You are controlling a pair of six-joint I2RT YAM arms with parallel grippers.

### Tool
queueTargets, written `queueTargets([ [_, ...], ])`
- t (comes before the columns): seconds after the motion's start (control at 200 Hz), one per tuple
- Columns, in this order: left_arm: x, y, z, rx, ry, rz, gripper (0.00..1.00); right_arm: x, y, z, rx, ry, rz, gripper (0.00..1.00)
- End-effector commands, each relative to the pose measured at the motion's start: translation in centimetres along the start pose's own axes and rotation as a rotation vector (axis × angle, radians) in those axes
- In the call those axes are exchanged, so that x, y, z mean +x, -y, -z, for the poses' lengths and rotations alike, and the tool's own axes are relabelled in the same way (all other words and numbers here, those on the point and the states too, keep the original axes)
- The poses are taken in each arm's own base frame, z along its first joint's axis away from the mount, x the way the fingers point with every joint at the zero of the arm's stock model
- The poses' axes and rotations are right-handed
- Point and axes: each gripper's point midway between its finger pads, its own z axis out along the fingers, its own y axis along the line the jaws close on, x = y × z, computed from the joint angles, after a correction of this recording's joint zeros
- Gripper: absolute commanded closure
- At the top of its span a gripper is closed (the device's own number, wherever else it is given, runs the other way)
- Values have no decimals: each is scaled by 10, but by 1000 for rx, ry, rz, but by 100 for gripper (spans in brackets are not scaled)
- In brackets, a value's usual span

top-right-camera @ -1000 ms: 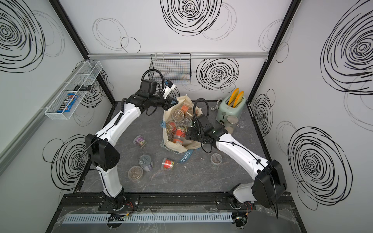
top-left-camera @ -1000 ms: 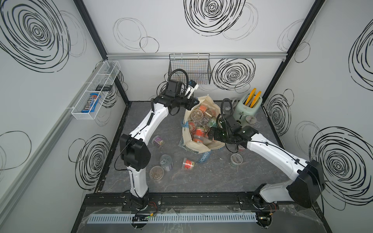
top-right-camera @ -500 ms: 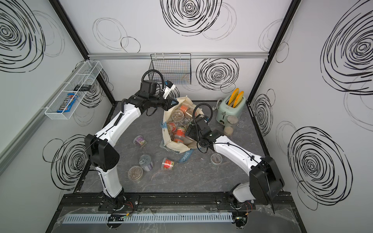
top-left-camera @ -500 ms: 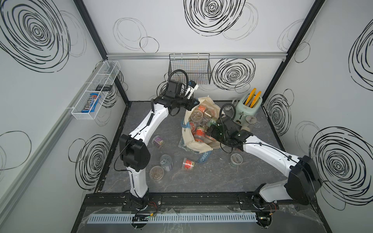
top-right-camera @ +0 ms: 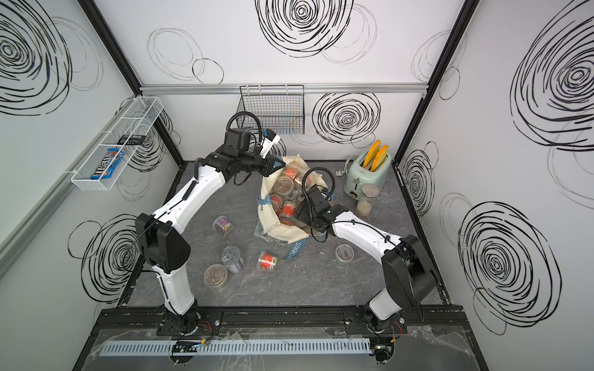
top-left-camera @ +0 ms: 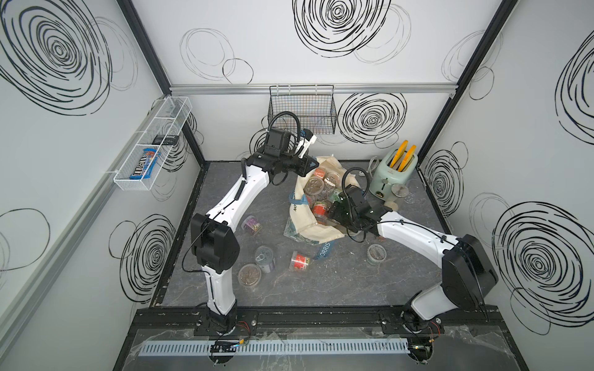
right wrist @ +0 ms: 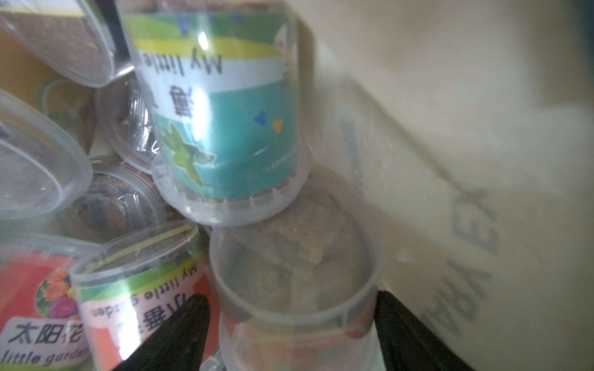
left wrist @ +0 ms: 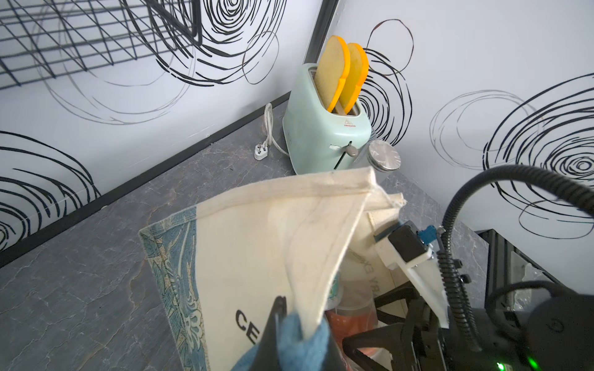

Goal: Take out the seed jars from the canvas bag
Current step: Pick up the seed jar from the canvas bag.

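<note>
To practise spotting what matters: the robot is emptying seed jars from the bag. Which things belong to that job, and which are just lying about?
Job: seed jars, canvas bag, left gripper, right gripper.
Lying about: toaster, canister, wire basket, sweets packet.

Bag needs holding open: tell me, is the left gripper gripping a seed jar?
No, the left gripper pinches the blue handle of the cream canvas bag.

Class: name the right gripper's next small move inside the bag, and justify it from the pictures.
Probably close the right gripper on the seed jar between its fingers: they flank its sides inside the canvas bag, seemingly not yet clamped, while the left gripper holds the bag's rim up.
</note>
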Motion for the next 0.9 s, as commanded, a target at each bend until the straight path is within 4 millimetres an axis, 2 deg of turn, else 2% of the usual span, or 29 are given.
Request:
queueTargets([
  [0.0, -67, 41, 41, 72, 223, -151, 100, 3, 2, -7, 5, -47, -4, 24],
  [0.205, -65, 40, 42, 69, 219, -153, 100, -2, 5, -3, 40, -35, 8, 26],
  [0.31, -64, 39, 42, 67, 216, -155, 100, -5, 4, 1, 23, -17, 8, 36],
  [0.5, -63, 39, 42, 67, 215, -157, 100, -10, 1, 11, -1, 4, 12, 36],
  [0.895, -57, 35, 38, 68, 207, -149, 100, -27, -4, 47, -69, 96, 25, 37],
])
